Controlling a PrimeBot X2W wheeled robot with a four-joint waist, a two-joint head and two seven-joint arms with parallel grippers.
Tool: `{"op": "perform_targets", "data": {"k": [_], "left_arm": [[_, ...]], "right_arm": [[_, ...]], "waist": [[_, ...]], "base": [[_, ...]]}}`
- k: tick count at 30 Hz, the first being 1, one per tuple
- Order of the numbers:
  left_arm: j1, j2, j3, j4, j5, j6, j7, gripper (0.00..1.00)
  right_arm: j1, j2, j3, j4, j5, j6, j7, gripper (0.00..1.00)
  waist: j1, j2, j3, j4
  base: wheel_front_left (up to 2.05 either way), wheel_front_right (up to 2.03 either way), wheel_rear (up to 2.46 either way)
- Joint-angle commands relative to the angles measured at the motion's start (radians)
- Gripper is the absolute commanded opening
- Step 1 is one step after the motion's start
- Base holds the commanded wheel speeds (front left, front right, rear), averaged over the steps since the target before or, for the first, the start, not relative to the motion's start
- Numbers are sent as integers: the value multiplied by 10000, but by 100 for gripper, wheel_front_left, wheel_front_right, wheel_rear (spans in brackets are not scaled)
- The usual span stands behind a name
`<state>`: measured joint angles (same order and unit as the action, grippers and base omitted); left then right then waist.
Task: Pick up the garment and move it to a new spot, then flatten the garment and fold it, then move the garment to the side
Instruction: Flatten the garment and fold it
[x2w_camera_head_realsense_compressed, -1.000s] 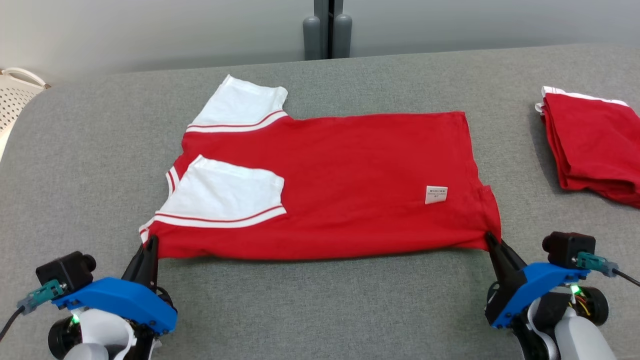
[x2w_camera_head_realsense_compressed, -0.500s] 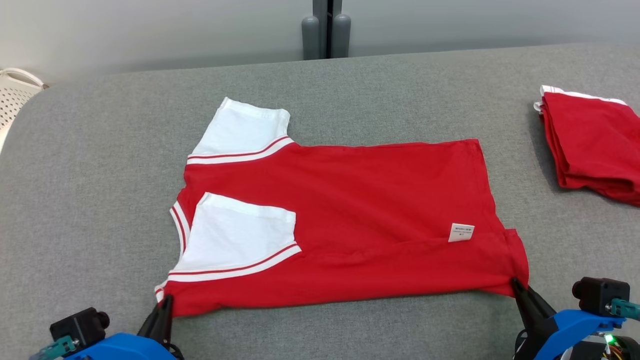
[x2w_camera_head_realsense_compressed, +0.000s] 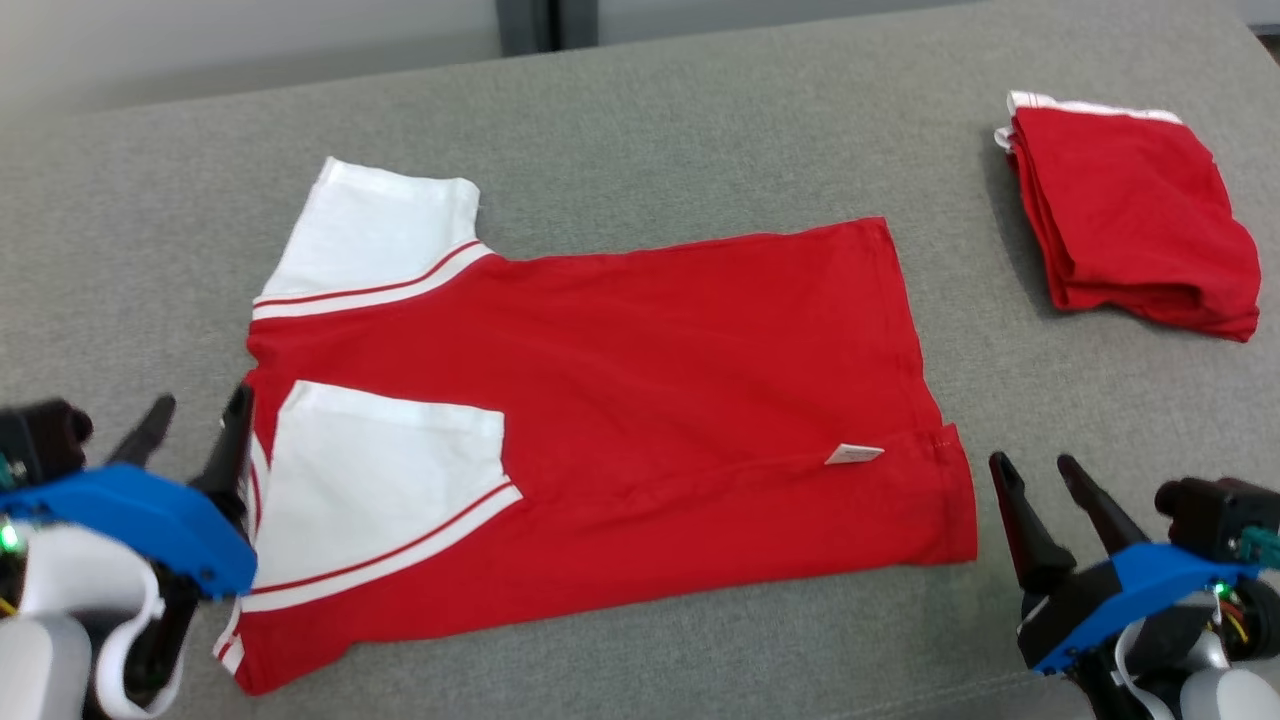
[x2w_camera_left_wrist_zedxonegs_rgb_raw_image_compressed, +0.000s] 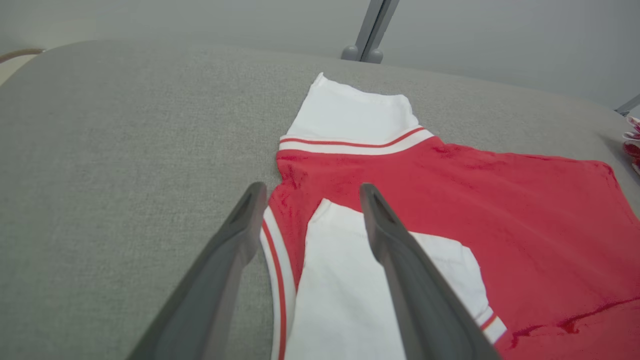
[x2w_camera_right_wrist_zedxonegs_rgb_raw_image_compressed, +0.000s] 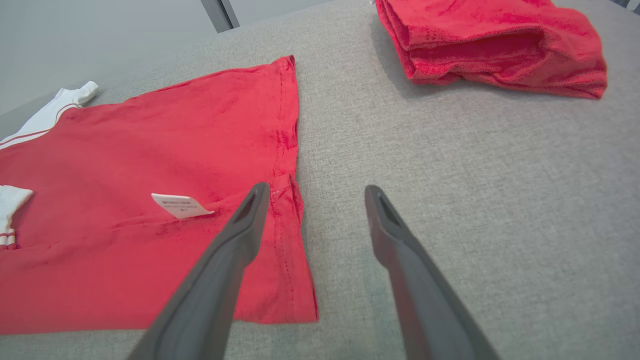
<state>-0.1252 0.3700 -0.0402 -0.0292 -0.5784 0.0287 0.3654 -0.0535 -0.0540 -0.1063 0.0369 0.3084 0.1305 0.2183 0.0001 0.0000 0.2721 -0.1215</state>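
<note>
Grey woven cloth surface (x2w_camera_head_realsense_compressed: 650, 120), flat red-and-white knit garment (x2w_camera_head_realsense_compressed: 650, 350), left claw (x2w_camera_head_realsense_compressed: 202, 396) and right claw (x2w_camera_head_realsense_compressed: 1030, 462) wide, empty.

The left gripper (x2w_camera_head_realsense_compressed: 200, 402), two long dark tapered fingers on a blue plastic wrist housing (x2w_camera_head_realsense_compressed: 140, 520), sits at the near left. Its fingers are spread wide and point toward the far side, leaning slightly right. A black boxy wrist camera (x2w_camera_head_realsense_compressed: 40, 435) sits on the left of that housing, and a white rounded forearm (x2w_camera_head_realsense_compressed: 40, 650) runs off the near edge below it. The right gripper (x2w_camera_head_realsense_compressed: 1031, 462), of the same build, sits at the near right with its fingers likewise parted wide, tilted toward the far left. Its blue housing (x2w_camera_head_realsense_compressed: 1140, 590) carries a black camera block (x2w_camera_head_realsense_compressed: 1215, 505) on the right, with a small green light (x2w_camera_head_realsense_compressed: 1218, 590) glowing beneath. In each wrist view the two fingers rise well apart, tips not touching.
</note>
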Motion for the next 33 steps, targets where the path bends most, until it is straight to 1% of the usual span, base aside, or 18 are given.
{"op": "perform_targets", "data": {"k": [1,7,12,14,17,21,27,33], "left_arm": [[-516,210,-45,31,118,-65,213,100],[-3273,1341,-461,634,523,-517,1725,100],[-5342,1920,-728,1432,674,-785,2880,100],[-5914,2040,-759,1887,582,-759,3354,100],[-6684,2428,-849,2400,900,-736,3697,100],[-7318,2592,-889,3031,1094,-655,3847,100],[-7623,2859,-1221,3735,1377,-779,4132,100],[-7681,2693,-1360,4094,1269,-828,4107,100]], "right_arm": [[-263,-17,80,-140,-64,5,-54,100],[-1480,-234,793,-478,-7,5,-66,100],[-2501,-320,1562,-469,67,5,-257,100],[-2841,-309,1876,-405,110,5,-367,100],[-3277,-311,2328,-318,187,5,-519,100],[-3652,-399,2694,-165,260,5,-739,100],[-3992,-539,2932,5,271,5,-901,100],[-4353,-635,3131,89,241,5,-921,100]], "waist": [[-1,0,154,-92],[-1,0,1174,-770],[-1,0,2079,-1352],[-1,0,2399,-1572],[-1,0,2834,-1902],[-1,0,3183,-2192],[-1,0,3303,-2358],[-1,0,3300,-2379]], "base": [[0,0,0],[0,0,0],[0,0,0],[0,0,0],[0,0,0],[0,0,0],[0,0,0],[0,0,0]]}}
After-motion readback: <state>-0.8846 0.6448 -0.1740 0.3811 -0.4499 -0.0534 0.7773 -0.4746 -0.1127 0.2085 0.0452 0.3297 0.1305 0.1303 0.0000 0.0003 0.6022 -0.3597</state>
